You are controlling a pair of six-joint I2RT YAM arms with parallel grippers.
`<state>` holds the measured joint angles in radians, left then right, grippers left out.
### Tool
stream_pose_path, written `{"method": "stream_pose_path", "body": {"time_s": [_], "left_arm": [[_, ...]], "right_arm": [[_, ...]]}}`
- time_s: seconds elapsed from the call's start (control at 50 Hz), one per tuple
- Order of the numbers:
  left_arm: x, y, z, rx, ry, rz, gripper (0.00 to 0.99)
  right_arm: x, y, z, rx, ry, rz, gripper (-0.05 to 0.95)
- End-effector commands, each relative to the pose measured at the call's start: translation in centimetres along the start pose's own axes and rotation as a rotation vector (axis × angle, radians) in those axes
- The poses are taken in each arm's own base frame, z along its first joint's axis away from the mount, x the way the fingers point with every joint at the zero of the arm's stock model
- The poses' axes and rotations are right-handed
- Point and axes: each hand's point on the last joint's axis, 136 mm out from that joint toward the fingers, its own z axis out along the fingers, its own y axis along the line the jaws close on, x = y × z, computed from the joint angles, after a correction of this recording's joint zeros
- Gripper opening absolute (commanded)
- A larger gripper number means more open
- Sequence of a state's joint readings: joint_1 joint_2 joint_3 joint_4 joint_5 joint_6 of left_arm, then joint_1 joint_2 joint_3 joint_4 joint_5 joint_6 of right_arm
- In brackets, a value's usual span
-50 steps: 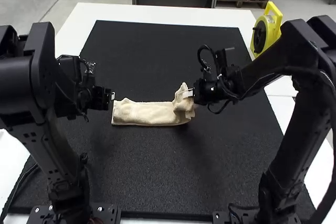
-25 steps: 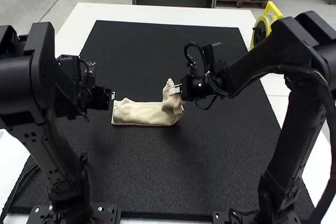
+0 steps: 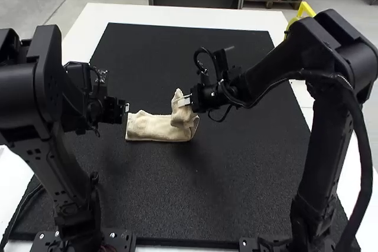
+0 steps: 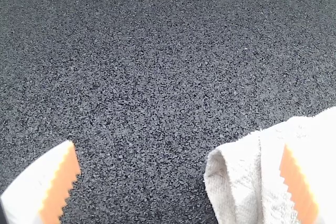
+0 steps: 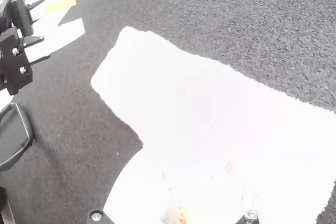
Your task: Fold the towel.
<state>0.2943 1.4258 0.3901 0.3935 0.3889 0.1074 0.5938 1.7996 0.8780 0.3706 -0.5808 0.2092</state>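
Observation:
The cream towel (image 3: 150,128) lies as a narrow folded strip near the middle of the black mat, its right end lifted and bent back over the strip. That raised end is held by the right gripper (image 3: 184,102), shut on it. At the towel's left end, the left gripper (image 3: 126,108) stands open, holding nothing. In the left wrist view, the left gripper (image 4: 181,182) has its orange pads wide apart, one over the towel's edge (image 4: 244,174). The right wrist view has the towel (image 5: 210,98) below the right gripper (image 5: 176,215), pinched at its raised part.
A black mat (image 3: 230,175) covers most of the white table (image 3: 177,15). A yellow tool (image 3: 302,13) stands at the table's right edge, partly behind the right arm. The left gripper also shows beyond the towel in the right wrist view.
The right gripper has moved left, carrying the towel's raised end further over the strip. Its arm has swung left too. The left arm has kept still.

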Motion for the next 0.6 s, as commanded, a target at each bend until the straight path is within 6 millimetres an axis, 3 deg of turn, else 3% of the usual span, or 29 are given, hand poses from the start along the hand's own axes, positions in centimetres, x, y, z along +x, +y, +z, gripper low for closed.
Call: {"method": "stream_pose_path", "body": {"time_s": [0.0, 0.58], "left_arm": [[-1.8, 0.4, -0.2, -0.01, -0.047, 0.006, 0.9], [-1.6, 0.4, -0.2, -0.01, -0.037, 0.0, 0.9]], "right_arm": [[-1.2, 1.8, 0.7, -0.055, -0.013, -0.017, -0.02], [-1.9, 4.8, 3.5, -0.128, 0.004, -0.046, -0.02]]}}
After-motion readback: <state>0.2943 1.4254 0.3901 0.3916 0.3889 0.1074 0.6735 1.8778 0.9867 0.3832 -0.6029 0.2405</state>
